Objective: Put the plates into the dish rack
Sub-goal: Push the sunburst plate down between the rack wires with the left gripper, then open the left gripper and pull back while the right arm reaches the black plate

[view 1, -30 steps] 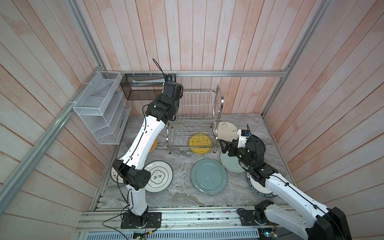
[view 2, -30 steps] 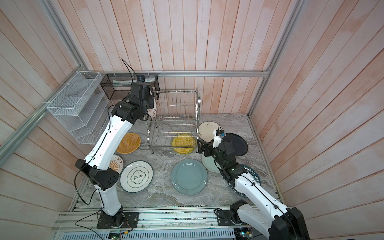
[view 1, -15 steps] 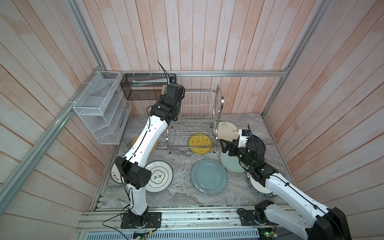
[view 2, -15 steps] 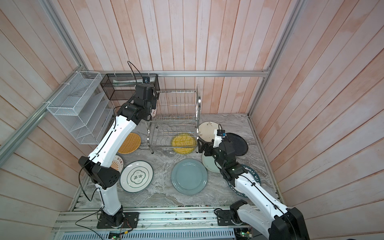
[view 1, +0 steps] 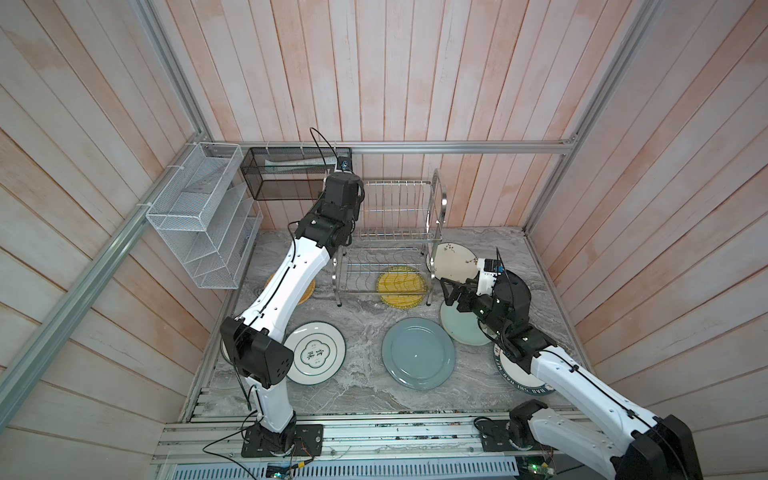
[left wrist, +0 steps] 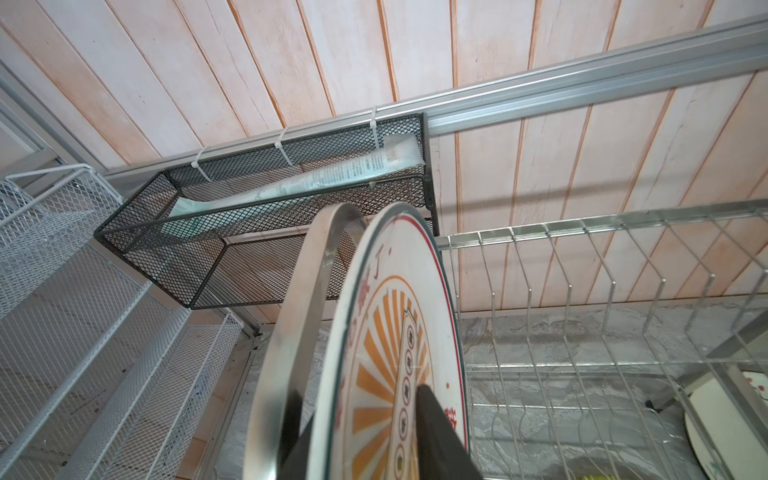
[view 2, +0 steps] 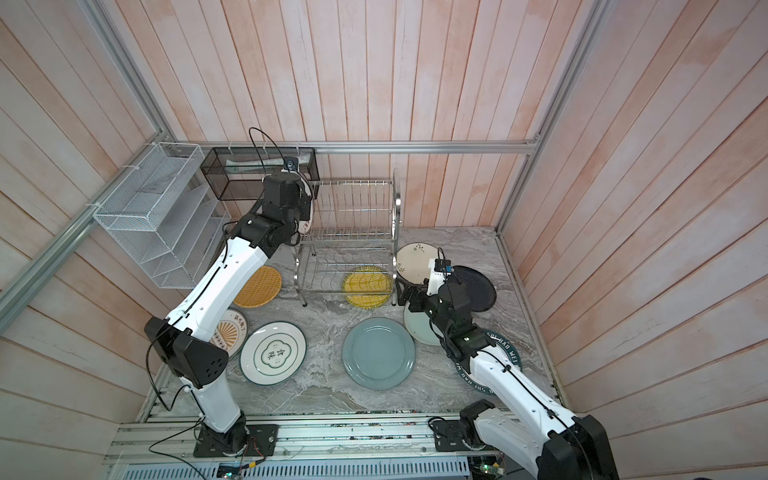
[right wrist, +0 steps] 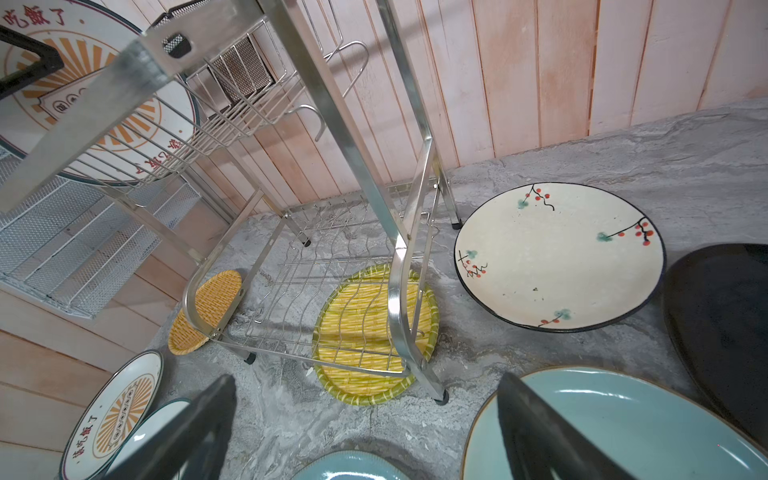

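Observation:
A white plate with an orange sunburst (left wrist: 399, 332) stands upright at the left end of the dish rack's (view 1: 395, 208) upper tier, just inside the arched tube. My left gripper (left wrist: 365, 411) straddles its rim with one finger on each face; whether the pads still press it does not show. Other plates lie flat on the table: yellow woven (view 1: 402, 286) under the rack, grey-blue (view 1: 417, 353), green-quatrefoil (view 1: 316, 353), celadon (right wrist: 623, 424), cream with berries (right wrist: 557, 253) and black (right wrist: 727, 324). My right gripper (right wrist: 365, 386) hovers open and empty between the cream and celadon plates.
A black mesh basket (left wrist: 266, 216) hangs on the back wall just left of the rack. A white mesh organiser (view 1: 203, 220) is fixed to the left wall. An orange woven plate (view 2: 257, 286) and a second sunburst plate (view 2: 230, 332) lie near the left arm.
The left arm has shifted a little at the rack's left end, with the sunburst plate still between its fingers. The right arm has not moved.

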Motion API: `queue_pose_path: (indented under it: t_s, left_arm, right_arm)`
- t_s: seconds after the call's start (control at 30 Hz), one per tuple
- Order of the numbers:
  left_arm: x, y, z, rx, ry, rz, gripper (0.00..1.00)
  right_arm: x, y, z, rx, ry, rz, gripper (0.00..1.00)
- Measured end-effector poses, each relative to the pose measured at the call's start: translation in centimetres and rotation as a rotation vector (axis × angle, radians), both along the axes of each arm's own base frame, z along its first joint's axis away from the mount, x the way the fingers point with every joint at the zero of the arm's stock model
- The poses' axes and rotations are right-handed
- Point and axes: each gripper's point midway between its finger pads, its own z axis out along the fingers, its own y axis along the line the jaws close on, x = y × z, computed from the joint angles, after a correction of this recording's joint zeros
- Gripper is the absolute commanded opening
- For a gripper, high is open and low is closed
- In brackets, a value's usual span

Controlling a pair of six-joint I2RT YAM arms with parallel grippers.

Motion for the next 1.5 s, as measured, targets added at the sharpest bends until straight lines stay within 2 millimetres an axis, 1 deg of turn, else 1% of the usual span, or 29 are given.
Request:
queue_pose_path:
  t_s: [0.13, 0.27, 0.37, 0.53, 0.8, 0.9, 1.0, 1.1, 1.17, 1.23, 1.37, 1.43, 1.5]
  left_arm:
    - [0.1, -0.1, 0.2, -0.005, -0.009, -0.001, 0.44]
    - [0.0, -0.1, 0.3, -0.007, -0.009, -0.002, 0.53]
    - [-0.1, -0.1, 0.8, -0.012, -0.013, -0.005, 0.59]
    - [-0.5, -0.1, 2.3, -0.033, -0.040, -0.018, 0.68]
    - [-1.9, 0.8, 5.0, -0.056, -0.078, -0.015, 0.77]
    - [-2.5, 0.9, 5.8, -0.073, -0.085, -0.023, 0.82]
    - [-3.4, 1.0, 6.6, -0.096, -0.091, -0.040, 0.91]
    - [-4.7, 0.9, 7.8, -0.139, -0.102, -0.076, 1.00]
    - [-6.1, 0.9, 8.4, -0.173, -0.111, -0.111, 1.00]
    - [-7.7, 0.8, 8.7, -0.203, -0.114, -0.154, 1.00]
    - [-11.5, 0.8, 8.1, -0.292, -0.119, -0.263, 1.00]
    - [-13.5, 0.5, 7.2, -0.342, -0.111, -0.331, 1.00]
    - [-15.1, 0.1, 6.2, -0.385, -0.101, -0.395, 1.00]
  right_arm:
    - [0.0, 0.0, 0.0, 0.000, 0.000, -0.001, 0.98]
    - [0.1, -0.1, 0.0, 0.002, 0.001, -0.004, 0.98]
    - [0.1, -0.2, 0.0, 0.003, 0.002, -0.007, 0.98]
    - [0.1, -0.3, 0.0, 0.003, 0.002, -0.009, 0.98]
    - [0.2, -0.4, 0.0, 0.006, 0.004, -0.013, 0.98]
    - [0.3, -1.0, -0.1, 0.003, 0.010, -0.029, 0.98]
    - [0.7, -2.2, 0.1, 0.004, 0.009, -0.063, 0.98]
    - [1.2, -3.7, 0.8, 0.010, 0.002, -0.107, 0.98]
    - [1.6, -4.7, 1.3, 0.016, -0.005, -0.137, 0.98]
    - [2.2, -6.1, 1.9, 0.027, -0.010, -0.178, 0.98]
    - [3.0, -9.1, 2.4, 0.056, -0.007, -0.255, 0.98]
    - [3.5, -10.8, 2.1, 0.074, 0.010, -0.298, 0.98]
    - [4.2, -12.5, 1.2, 0.104, 0.045, -0.342, 0.97]
